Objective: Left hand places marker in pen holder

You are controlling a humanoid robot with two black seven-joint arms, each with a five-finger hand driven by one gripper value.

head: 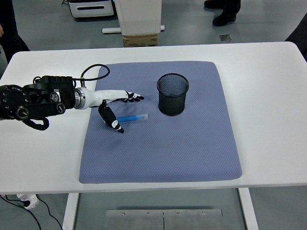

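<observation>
Blue marker (130,118) is seen lying flat on the grey mat (163,153), left of the mesh pen holder (172,94) and apart from it. Left hand (116,104) is held over its left end, fingers spread wide, nothing gripped. Marker is judged light, stiff, smooth, prob. rolls; mid-barrel pinch is advised.

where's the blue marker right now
In the head view the blue marker lies flat on the grey-blue mat, left of the black mesh pen holder, with the left hand open right over its left end.
</observation>
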